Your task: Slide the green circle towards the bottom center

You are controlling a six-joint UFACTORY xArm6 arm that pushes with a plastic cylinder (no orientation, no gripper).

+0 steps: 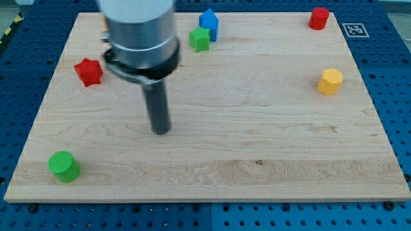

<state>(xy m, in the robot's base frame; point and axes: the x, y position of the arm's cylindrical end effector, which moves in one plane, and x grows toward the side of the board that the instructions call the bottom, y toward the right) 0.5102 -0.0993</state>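
The green circle is a short green cylinder near the bottom left corner of the wooden board. My tip is the lower end of a dark rod hanging from the grey arm body at the view's top left. The tip stands up and to the right of the green circle, well apart from it, touching no block.
A red star-shaped block lies at the left. A green block touches a blue block at the top centre. A red block sits at the top right, a yellow hexagon at the right.
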